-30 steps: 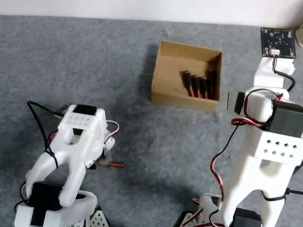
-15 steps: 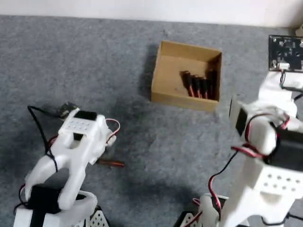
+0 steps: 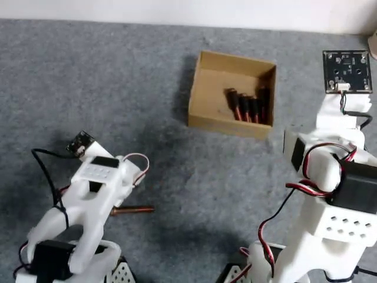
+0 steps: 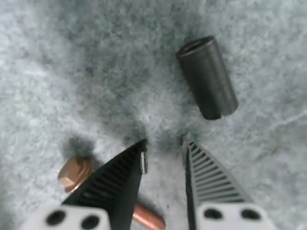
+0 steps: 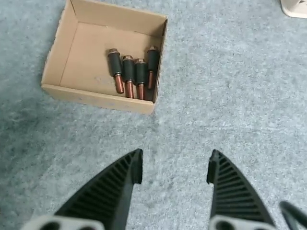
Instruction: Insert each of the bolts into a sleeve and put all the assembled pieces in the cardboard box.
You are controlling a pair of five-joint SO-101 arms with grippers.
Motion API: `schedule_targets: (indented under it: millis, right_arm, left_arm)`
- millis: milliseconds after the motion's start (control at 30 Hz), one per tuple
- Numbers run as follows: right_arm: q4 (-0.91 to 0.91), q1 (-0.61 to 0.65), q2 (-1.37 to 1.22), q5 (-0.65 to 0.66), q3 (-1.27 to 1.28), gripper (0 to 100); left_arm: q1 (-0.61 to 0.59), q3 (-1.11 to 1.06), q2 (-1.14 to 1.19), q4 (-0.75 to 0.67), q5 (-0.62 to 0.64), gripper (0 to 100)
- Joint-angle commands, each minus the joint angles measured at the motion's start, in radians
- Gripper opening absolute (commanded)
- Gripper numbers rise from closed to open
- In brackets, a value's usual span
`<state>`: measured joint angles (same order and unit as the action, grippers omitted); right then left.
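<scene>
Lower left, the left gripper (image 4: 164, 148) points down, slightly parted, empty, just beside the bolt (image 4: 76, 173). Right gripper (image 5: 174, 165) is partly open, empty

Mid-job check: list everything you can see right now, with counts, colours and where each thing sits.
cardboard box: one, brown, open, on the far side of the table, nearer the right arm.
assembled pieces: four, black sleeves on copper bolts, lying side by side inside the box against one wall.
bolt: one, copper, loose on the carpet, partly under a finger of the left gripper.
sleeve: one, black, empty, lying on the carpet just beyond the left fingertips.
carpet: one, grey, covering the table.
arms: two, white with black motors and red wires.
left gripper: open, low over the carpet.
right gripper: open, empty, above the carpet short of the box.
</scene>
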<state>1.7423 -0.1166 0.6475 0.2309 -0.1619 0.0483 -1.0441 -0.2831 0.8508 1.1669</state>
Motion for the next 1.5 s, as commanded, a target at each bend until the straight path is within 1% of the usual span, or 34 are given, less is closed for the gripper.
schedule_targets:
  millis: [0,133,300,367,433,567,667,767,900,967,1200,1300,1400,1467]
  right_arm:
    - [0.010,-0.008,0.012,0.018,0.004,20.6]
    - [0.012,-0.010,0.012,0.021,0.005,20.6]
    - [0.010,-0.010,0.012,0.018,0.005,20.6]
    - [0.010,-0.010,0.012,0.017,0.005,20.6]
    - [0.010,-0.010,0.012,0.017,0.005,20.6]
    - [0.013,-0.010,0.012,0.017,0.005,20.6]
    - [0.015,-0.010,0.012,0.017,0.005,20.6]
    - [0.015,-0.010,0.012,0.017,0.005,20.6]
    - [0.015,-0.010,0.012,0.017,0.005,20.6]
    - [0.016,-0.010,0.012,0.017,0.005,20.6]
    - [0.016,-0.012,0.013,0.017,0.005,20.6]
    - [0.016,-0.012,0.013,0.017,0.005,20.6]
    - [0.018,-0.012,0.013,0.017,0.005,20.6]
    - [0.018,-0.012,0.013,0.017,0.005,20.6]
  left_arm:
    - [0.018,0.087,-0.044,0.107,0.002,13]
    - [0.018,0.168,-0.145,0.304,0.002,13]
    - [0.018,0.170,-0.259,0.494,0.002,14]
    - [0.015,0.170,-0.283,0.534,0.002,14]
    - [0.015,0.165,-0.288,0.542,0.002,14]
    - [0.022,0.062,-0.288,0.531,0.002,14]
    - [0.062,-0.027,-0.288,0.502,0.002,14]
    - [0.108,-0.116,-0.288,0.414,0.002,14]
    - [0.108,-0.179,-0.295,0.275,0.002,14]
    - [0.107,-0.173,-0.295,0.244,0.002,14]
    - [0.107,-0.127,-0.295,0.241,0.002,14]
    - [0.065,-0.085,-0.295,0.239,0.002,14]
    - [-0.007,-0.022,-0.295,0.239,0.002,14]
    - [-0.027,-0.008,-0.295,0.239,0.002,14]
